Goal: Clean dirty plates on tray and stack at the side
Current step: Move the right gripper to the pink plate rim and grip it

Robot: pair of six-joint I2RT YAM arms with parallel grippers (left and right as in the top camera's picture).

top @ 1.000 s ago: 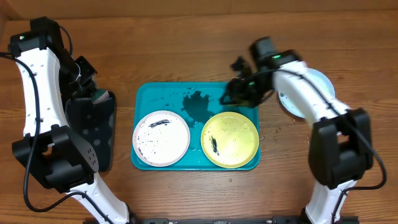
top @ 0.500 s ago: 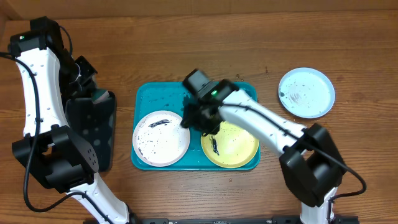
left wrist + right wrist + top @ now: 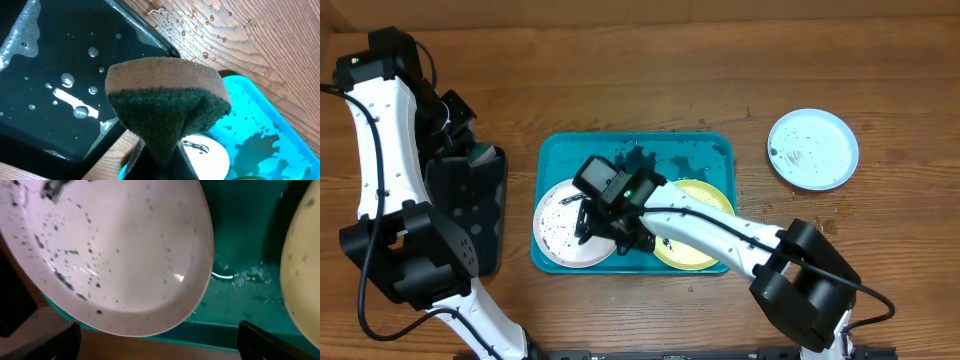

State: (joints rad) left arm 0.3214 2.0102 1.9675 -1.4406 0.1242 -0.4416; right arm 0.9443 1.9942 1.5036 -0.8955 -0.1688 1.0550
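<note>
Plates awaiting cleaning: the white plate point(image 3: 556, 225), speckled and smeared black, lies in the left half of the turquoise tray point(image 3: 560, 155), close against its near rim. The yellow-green plate point(image 3: 708, 198), also marked, fills the right half. The light blue plate point(image 3: 813, 149) rests off the tray on the table point(image 3: 650, 80) toward its far right corner, apparently the stacking place. The right gripper point(image 3: 605, 232) hangs over the white plate's right edge with jaws spread wide and nothing between them, a stance suited to taking the rim, which is judged the step in hand. The left gripper point(image 3: 155, 167) is clamped on a green-faced sponge point(image 3: 167, 110) above the wet black tray point(image 3: 50, 75) near the table's left edge, presumably so the sponge is soaked and ready. Room is tight: the two plates nearly meet at the tray's middle, and the near rim sits just beside the white plate. The tray's far strip, wet and spattered, is open, as is the table beyond its right edge.
</note>
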